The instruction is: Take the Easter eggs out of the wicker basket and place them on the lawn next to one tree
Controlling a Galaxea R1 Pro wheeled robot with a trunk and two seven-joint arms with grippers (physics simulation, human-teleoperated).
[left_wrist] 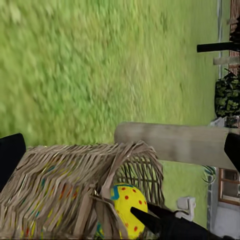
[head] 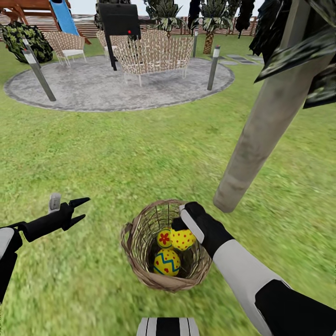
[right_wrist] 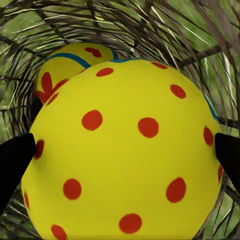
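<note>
Right hand [head: 183,232] closed around the dotted egg [head: 183,239] inside the basket [head: 140,233], ready for lifting toward the tree [head: 261,135] at 1 o'clock; left hand [head: 79,210] open, empty.

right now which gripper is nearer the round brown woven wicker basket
Right. The right gripper reaches inside the wicker basket, fingers on either side of the red-dotted yellow egg. The left gripper hovers over grass beside it.

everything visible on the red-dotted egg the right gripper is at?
The red-dotted egg is yellow with scattered red dots and looks smooth and matte. It sits high inside the wicker basket, beside the flower egg and above the zigzag egg. The right gripper straddles it, one dark fingertip at each side; the right wrist view does not settle whether they press it. Whether it is lifted off the others cannot be told.
</note>
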